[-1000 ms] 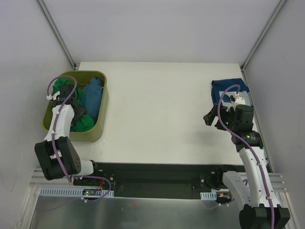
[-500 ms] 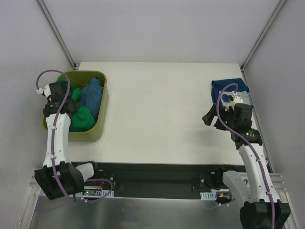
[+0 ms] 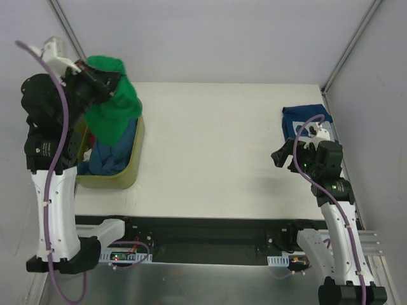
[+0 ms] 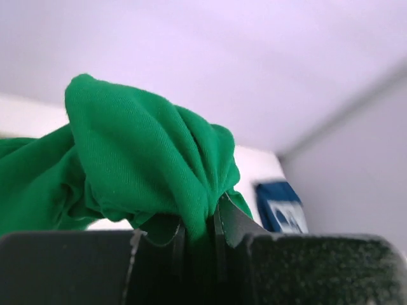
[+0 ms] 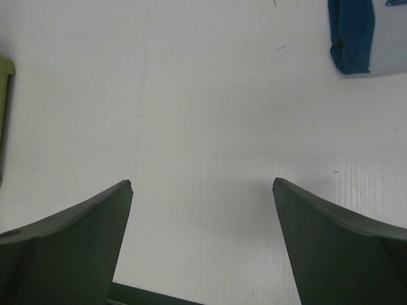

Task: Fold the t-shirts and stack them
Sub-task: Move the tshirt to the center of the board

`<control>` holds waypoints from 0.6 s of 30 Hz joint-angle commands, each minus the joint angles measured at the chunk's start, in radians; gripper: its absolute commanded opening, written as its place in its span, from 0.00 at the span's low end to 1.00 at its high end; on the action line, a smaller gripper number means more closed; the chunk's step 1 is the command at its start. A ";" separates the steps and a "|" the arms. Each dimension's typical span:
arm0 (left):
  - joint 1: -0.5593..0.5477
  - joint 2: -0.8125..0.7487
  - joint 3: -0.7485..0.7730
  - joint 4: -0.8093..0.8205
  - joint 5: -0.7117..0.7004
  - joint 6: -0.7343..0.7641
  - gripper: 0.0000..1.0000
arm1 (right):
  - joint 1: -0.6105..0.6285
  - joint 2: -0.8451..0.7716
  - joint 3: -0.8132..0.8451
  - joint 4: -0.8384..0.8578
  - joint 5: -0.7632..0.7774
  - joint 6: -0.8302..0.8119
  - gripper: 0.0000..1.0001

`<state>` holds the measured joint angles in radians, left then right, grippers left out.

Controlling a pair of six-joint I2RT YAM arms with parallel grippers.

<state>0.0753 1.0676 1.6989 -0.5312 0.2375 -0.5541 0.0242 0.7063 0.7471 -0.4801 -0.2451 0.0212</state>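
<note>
Four t-shirts (image 3: 113, 108) (image 3: 107, 160) (image 3: 297, 118), one tub (image 3: 114, 180), two hands (image 4: 198, 236) (image 5: 202, 185).

The white table (image 3: 216, 146) carries two things, set well apart at opposite sides. An olive-green plastic tub (image 3: 121, 181) sits along its left edge, reaching from the far left corner toward the near edge. A folded navy t-shirt (image 3: 294, 119) with a white print lies flat by the right edge, near the far right corner. The wide middle of the surface between them is bare white.
</note>
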 commanded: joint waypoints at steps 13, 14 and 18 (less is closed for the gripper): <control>-0.694 0.423 0.185 0.097 0.154 0.307 0.15 | 0.006 -0.175 0.047 -0.032 0.101 0.006 0.97; -0.692 0.428 0.157 0.096 0.119 0.307 0.27 | 0.006 -0.177 0.046 -0.037 0.122 0.008 0.97; -0.692 0.414 -0.057 0.082 -0.011 0.298 0.99 | 0.006 -0.159 0.055 -0.081 0.162 0.016 0.97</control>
<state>-0.6262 1.5146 1.7786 -0.4694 0.3672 -0.2714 0.0242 0.5392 0.7536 -0.5201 -0.1440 0.0242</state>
